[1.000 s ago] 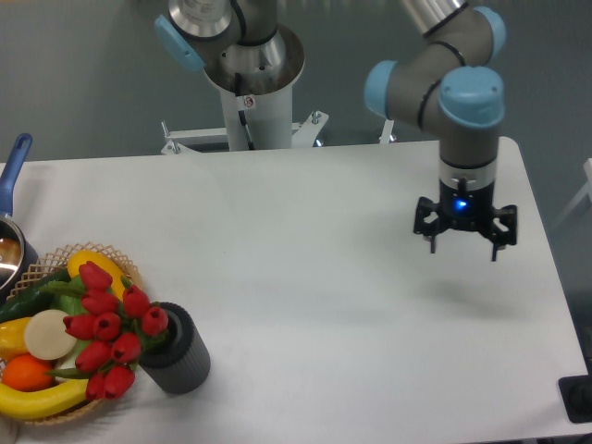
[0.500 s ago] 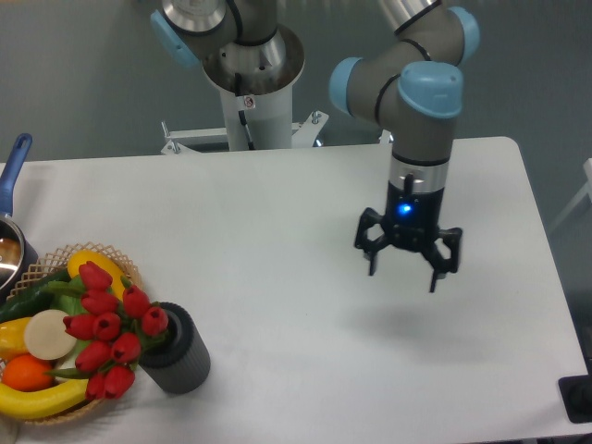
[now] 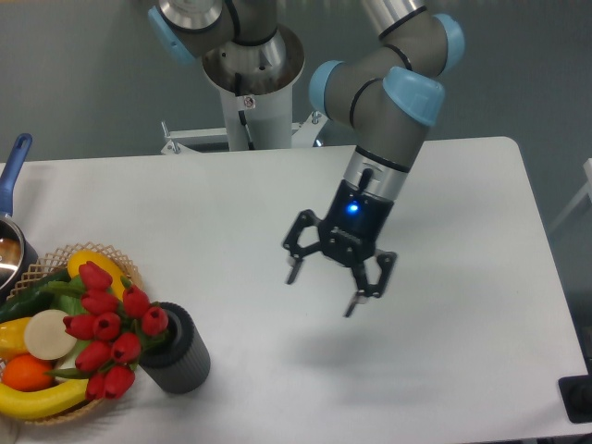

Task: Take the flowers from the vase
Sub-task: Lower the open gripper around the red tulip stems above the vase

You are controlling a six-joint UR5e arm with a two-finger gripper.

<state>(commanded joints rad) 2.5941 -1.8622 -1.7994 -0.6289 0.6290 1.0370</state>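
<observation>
Above table centre: gripper (image 3: 323, 291) tilted, fingers spread wide, holding nothing. Flowers (image 3: 109, 328) at front-left, stems in vase (image 3: 176, 349), heads leaning over basket (image 3: 37, 268). Well apart; wide opening suits bunch.

A white table (image 3: 240, 213) carries a wicker basket (image 3: 55, 268) at its near left corner; the vase (image 3: 176, 350) stands touching the basket's right side, a blue-handled pot (image 3: 11, 199) just behind the basket.

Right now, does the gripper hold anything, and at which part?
Nothing is held. The gripper is open and empty above the table, well apart from the flowers, which sit in the vase.
</observation>
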